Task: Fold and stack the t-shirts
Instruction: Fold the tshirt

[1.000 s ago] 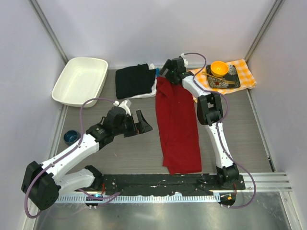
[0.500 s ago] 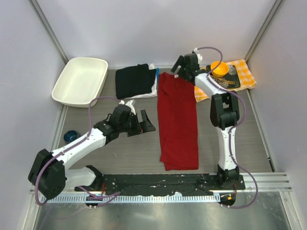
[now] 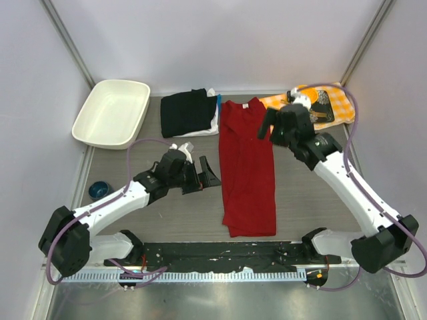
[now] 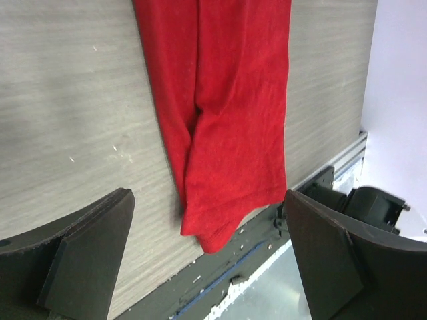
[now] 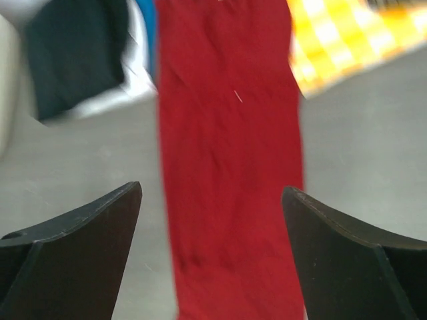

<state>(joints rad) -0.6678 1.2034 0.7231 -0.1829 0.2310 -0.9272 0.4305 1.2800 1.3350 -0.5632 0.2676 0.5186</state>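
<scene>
The red t-shirt [image 3: 247, 167] lies in a long strip, the left gripper [image 3: 207, 175] to its left, the right gripper [image 3: 274, 129] by its far right edge, both spread apart.

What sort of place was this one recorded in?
Probably a lab test cell: plain white enclosure walls, a metal rail along the near edge of the table, and a red t-shirt laid out for folding.

Top view was bright and evenly lit, diffuse light, with only faint soft shadows on the grey wood-grain tabletop [image 3: 193, 213]. Mild glare showed on the brushed metal strip [image 3: 220, 300] along the bottom edge. Left wrist view was sharp. Right wrist view was blurred throughout: the bright red cloth t-shirt [image 5: 227, 167] at centre and the orange-and-white checked cloth [image 5: 340, 40] at upper right were smeared.
</scene>
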